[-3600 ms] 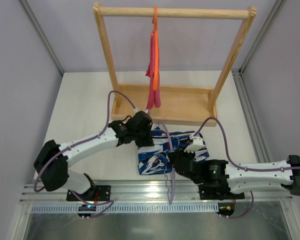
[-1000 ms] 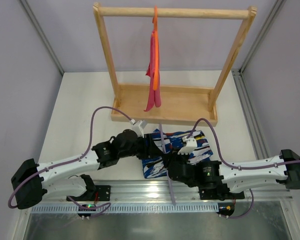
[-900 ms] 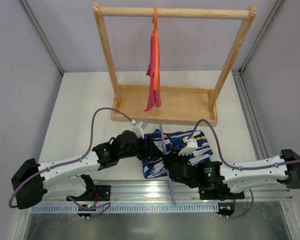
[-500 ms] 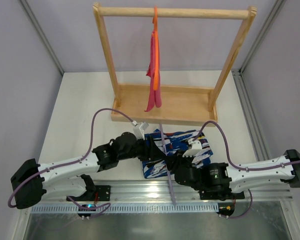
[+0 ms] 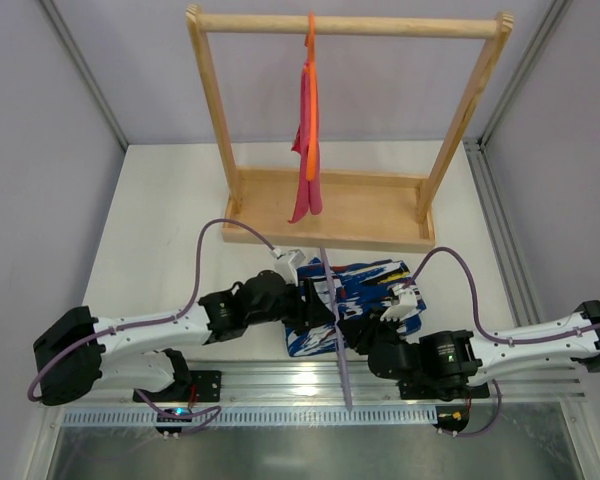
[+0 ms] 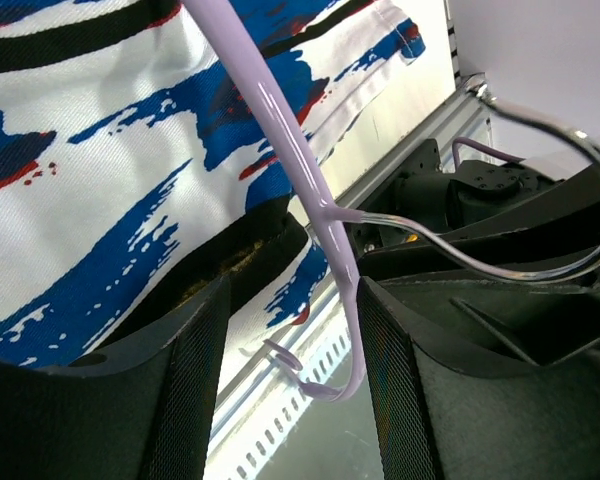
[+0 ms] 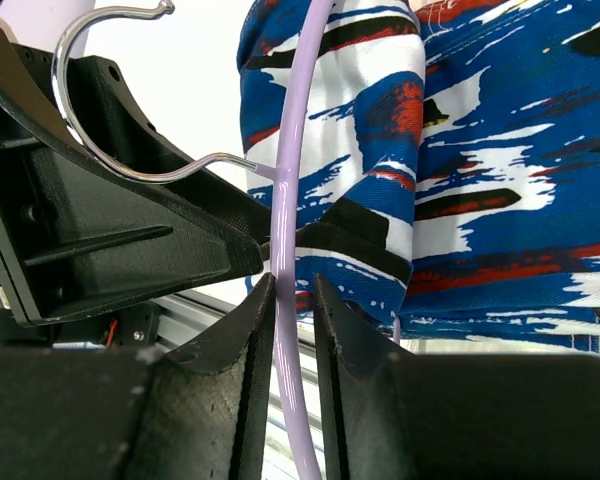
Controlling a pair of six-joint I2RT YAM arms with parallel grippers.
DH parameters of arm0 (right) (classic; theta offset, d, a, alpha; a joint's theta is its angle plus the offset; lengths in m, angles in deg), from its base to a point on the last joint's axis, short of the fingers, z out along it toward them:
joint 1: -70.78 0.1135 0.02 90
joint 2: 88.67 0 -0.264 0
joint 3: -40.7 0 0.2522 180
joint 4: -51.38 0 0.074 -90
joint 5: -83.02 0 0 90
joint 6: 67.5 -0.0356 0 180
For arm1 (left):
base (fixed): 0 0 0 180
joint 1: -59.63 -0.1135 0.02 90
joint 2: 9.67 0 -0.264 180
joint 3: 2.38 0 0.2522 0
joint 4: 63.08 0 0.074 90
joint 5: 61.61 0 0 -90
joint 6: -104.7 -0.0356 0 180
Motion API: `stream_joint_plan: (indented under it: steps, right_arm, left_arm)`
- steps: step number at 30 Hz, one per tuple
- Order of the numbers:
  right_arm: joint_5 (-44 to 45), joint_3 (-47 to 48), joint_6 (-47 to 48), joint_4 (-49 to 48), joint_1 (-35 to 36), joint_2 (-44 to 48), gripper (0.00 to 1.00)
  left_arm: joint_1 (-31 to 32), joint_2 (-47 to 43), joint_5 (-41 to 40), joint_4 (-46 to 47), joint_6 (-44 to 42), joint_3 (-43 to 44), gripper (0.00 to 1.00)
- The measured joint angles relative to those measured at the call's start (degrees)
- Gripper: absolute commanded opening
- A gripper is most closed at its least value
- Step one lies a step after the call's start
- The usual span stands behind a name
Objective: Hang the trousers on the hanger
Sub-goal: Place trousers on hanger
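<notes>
- Over the last few seconds the left arm has moved a little nearer and in toward the middle. Its left gripper (image 6: 290, 295) now sits just beside the right one.
- In the last second the right arm has drawn back a little toward its own side, and its jaws have narrowed.
- The right gripper (image 7: 292, 282) is closing on the lilac hanger (image 7: 285, 210), whose bar runs straight between the two fingers. From above, the hanger stands on edge.
- The left gripper is released. Its jaws stand well apart, with the hanger's bar close to one finger and a dark-edged fold of the print in the gap.
- The trousers lie folded on the table (image 5: 160, 230), just nearer than the rack's base, with the hanger crossing their left part.
- I cannot tell whether any cloth has passed over the bar. The left gripper looks poised to take that fold and feed it across.
- Behind stands the wooden rack (image 5: 350, 25), carrying an orange hanger (image 5: 311, 60) with pink cloth (image 5: 305, 190), well apart from the work.
- The crowding is the obstacle: both grippers and the hanger share one small patch of cloth.
</notes>
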Motion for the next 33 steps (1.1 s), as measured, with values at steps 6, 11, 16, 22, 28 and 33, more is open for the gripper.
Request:
stream_joint_plan:
  steps: [6,11,16,22,28,33]
  right_arm:
    - [-0.1,-1.2,-0.2,-0.1,0.0,2.3,0.20]
    - [-0.2,-1.4,0.0,-0.8,0.0,2.4,0.14]
    - [-1.0,-1.9,1.6,-4.2,0.0,0.8,0.09]
    - [-1.0,-2.1,4.5,-8.9,-0.1,-2.3,0.09]
    - [-0.7,-2.9,5.3,-11.3,-0.1,-3.0,0.08]
    - [-0.5,-3.2,5.4,-12.0,-0.1,-3.0,0.08]
  left_arm:
    - [1.0,0.3,-2.1,-0.3,0.0,1.1,0.55]
    - [2.0,0.2,-3.8,-0.3,0.0,2.1,0.56]
    - [2.5,0.1,-5.3,-0.4,0.0,2.1,0.56]
    - [3.5,0.4,-6.9,-1.6,0.2,2.1,0.55]
    - [4.1,0.3,-9.2,-2.4,0.5,2.1,0.55]
    - [4.3,0.6,-10.1,-3.7,1.6,2.8,0.49]
